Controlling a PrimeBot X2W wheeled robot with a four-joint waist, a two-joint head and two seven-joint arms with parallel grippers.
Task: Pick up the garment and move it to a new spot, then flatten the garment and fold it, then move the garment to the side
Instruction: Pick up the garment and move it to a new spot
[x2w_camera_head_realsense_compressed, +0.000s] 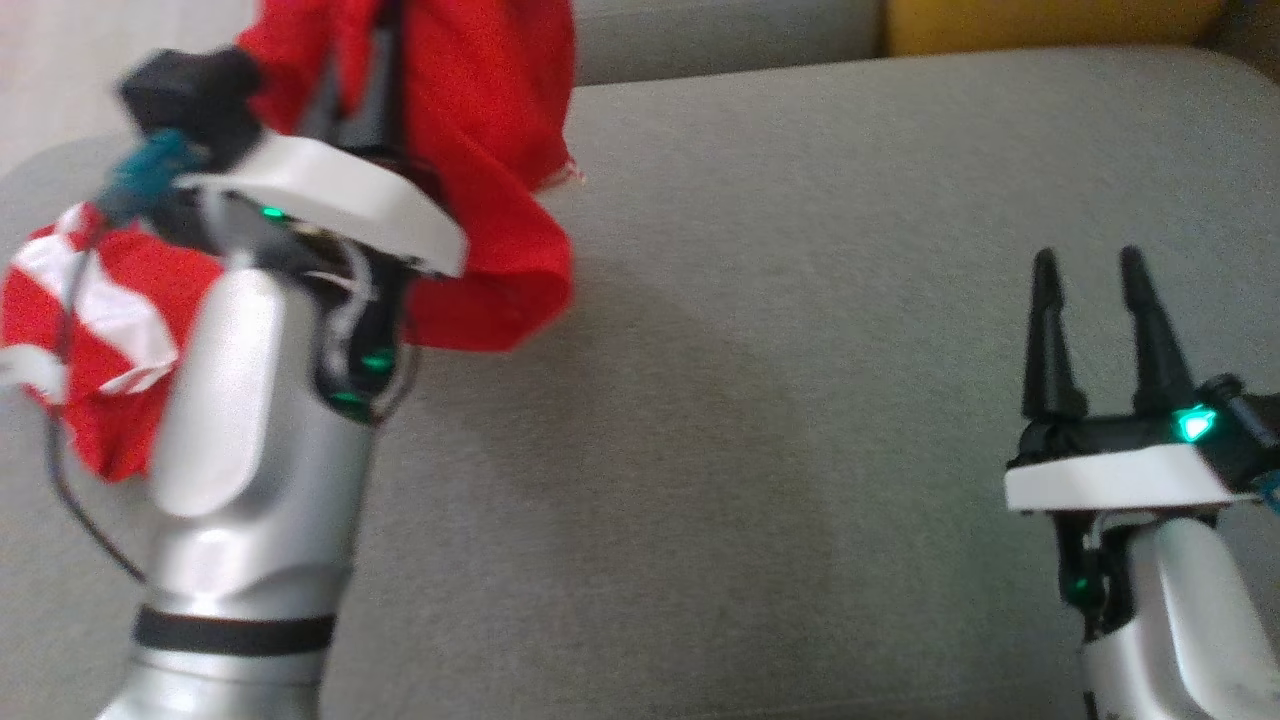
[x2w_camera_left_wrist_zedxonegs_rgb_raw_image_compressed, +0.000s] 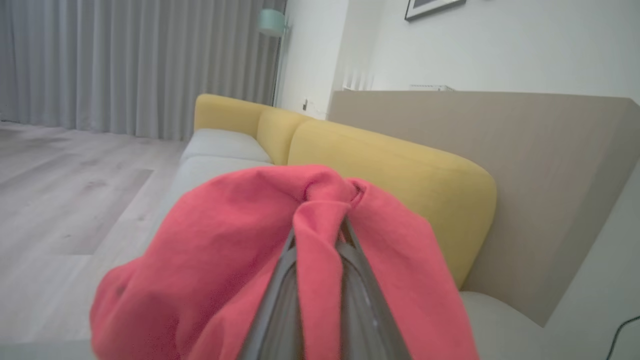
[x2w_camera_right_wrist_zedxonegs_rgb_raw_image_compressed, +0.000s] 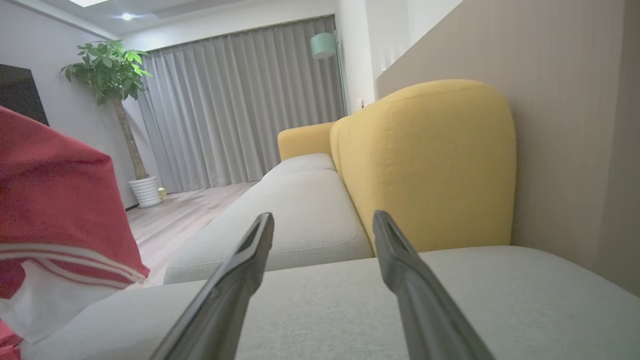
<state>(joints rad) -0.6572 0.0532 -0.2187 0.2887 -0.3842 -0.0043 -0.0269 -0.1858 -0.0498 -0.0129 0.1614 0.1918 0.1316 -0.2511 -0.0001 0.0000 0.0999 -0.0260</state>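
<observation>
the left claw (x2w_camera_left_wrist_zedxonegs_rgb_raw_image_compressed: 320, 231) is clamped tight on a red garment (x2w_camera_head_realsense_compressed: 490, 150), holding it up above the left end of the sofa's grey seat (x2w_camera_head_realsense_compressed: 800, 420). the cloth is gathered into a twisted knot at the tips of the dark fingers (x2w_camera_left_wrist_zedxonegs_rgb_raw_image_compressed: 357, 260) and falls away on both sides of them, so it shows no flat outline. seen from the head, its long run goes from the pinch near the seat's back edge down and outward to the seat's left end. there a bunched tail hangs beside the silver forearm (x2w_camera_head_realsense_compressed: 250, 430). that lower part carries white stripes and a white panel on the red. the upper part is plain red, soft and matte, folded in loose drapes, with one rounded fold turned toward the middle of the seat. whether the tail touches the seat cannot be told. the right claw (x2w_camera_head_realsense_compressed: 1088, 260) is spread wide with nothing between its fingers. it sits over the seat's right end, well apart from the garment, its two long tapered fingers pointing toward the back of the sofa. the seat is a woven grey fabric, smooth and flat. the back cushions (x2w_camera_right_wrist_zedxonegs_rgb_raw_image_compressed: 430, 165) behind it are rounded and mustard yellow, with a stitched seam down the nearest one.
</observation>
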